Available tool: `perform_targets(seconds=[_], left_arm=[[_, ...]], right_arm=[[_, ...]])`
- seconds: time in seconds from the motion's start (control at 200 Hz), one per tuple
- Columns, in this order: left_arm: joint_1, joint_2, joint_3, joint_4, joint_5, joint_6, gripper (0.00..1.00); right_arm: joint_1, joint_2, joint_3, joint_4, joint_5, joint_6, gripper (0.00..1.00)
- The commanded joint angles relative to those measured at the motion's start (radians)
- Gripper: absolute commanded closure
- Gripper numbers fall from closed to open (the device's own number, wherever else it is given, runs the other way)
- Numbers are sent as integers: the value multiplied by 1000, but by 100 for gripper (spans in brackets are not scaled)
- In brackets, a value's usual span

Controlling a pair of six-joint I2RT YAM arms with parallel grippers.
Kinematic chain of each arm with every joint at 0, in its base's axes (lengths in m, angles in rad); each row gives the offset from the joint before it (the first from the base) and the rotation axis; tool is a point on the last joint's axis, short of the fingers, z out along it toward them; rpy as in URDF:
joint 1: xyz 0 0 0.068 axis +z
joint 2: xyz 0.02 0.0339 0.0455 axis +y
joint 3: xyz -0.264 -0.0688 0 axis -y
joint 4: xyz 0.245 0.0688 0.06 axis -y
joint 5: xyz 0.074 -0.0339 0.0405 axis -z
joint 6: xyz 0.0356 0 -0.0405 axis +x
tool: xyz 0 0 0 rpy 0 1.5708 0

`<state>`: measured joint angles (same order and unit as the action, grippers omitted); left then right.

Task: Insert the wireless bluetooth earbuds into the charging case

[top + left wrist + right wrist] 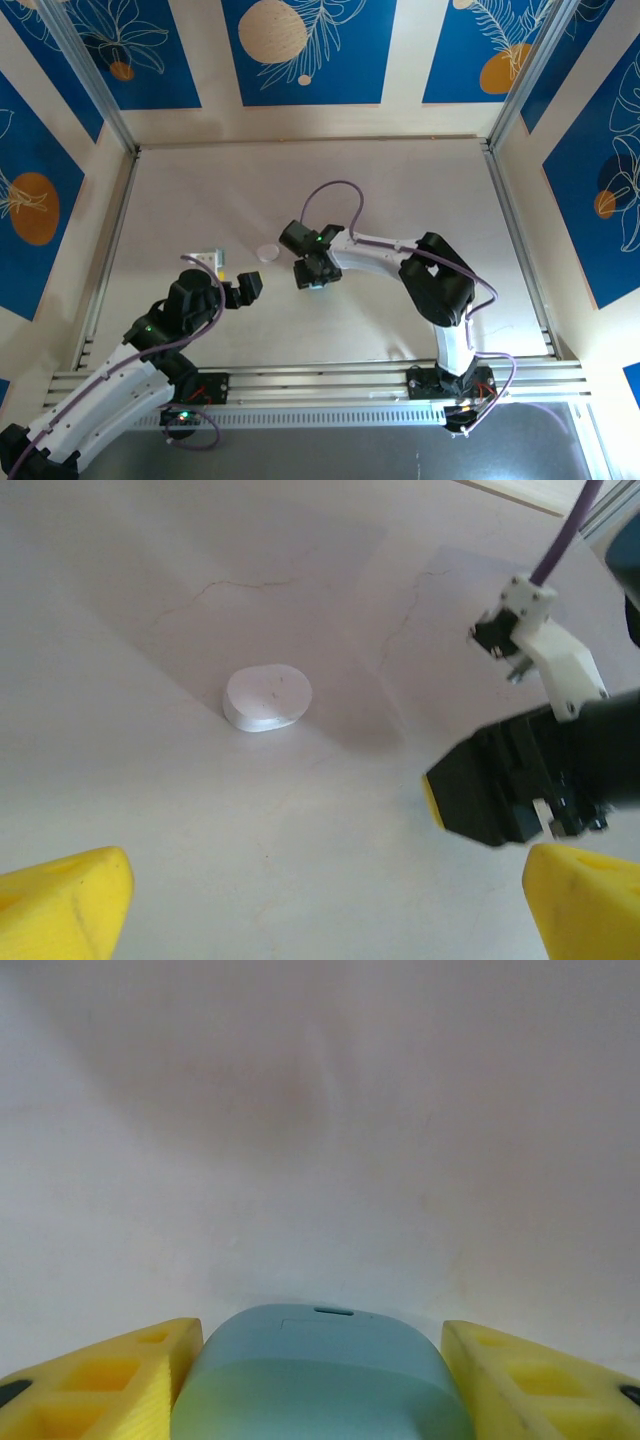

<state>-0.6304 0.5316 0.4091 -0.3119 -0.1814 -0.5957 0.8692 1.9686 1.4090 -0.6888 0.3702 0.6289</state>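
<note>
Entry, near to far.

- Left gripper (248,288): near-left part of the table (400,200). Its jaws are wide apart, with nothing between the yellow fingertips (65,900).
- Right gripper (316,278): just right of the left one and a touch farther. It is clamped on the blue case (320,1370), with a pad against each side in its wrist view (contact reads cleaner on the left pad). I cannot tell whether this case is open or closed.
- White bit (215,261): just far-left of the left gripper, with a yellowish speck beside it. It is too small for me to say whether it is earbuds, and I can place no bud with confidence.
- White case (267,697): farthest of the lot, lying flat with its lid down. It is far-right of the left gripper and far-left of the right one, near both.

Relation that matters: the white case sits dead ahead of the open left gripper. Its long axis runs roughly left-right, in line with the gap between those fingertips. My judgement is that closing as aimed would span the long way, so a wrist turn is needed first. The left arm is the free one and slightly the nearer.
</note>
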Motion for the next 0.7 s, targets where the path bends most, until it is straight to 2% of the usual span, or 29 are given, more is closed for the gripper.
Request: perform_targets(seconds=[0.0,0.395,0.695], left_arm=[[14,-5,-10,-7,-23,15,0],[24,17,-6,8,-32,23,0],[33,68,14,32,-20,34,0]], right_arm=[[-34,56,63,16,-1,-60,49],[-105,203,219,15,-40,-102,48],[-105,173,210,9,-50,-100,34]])
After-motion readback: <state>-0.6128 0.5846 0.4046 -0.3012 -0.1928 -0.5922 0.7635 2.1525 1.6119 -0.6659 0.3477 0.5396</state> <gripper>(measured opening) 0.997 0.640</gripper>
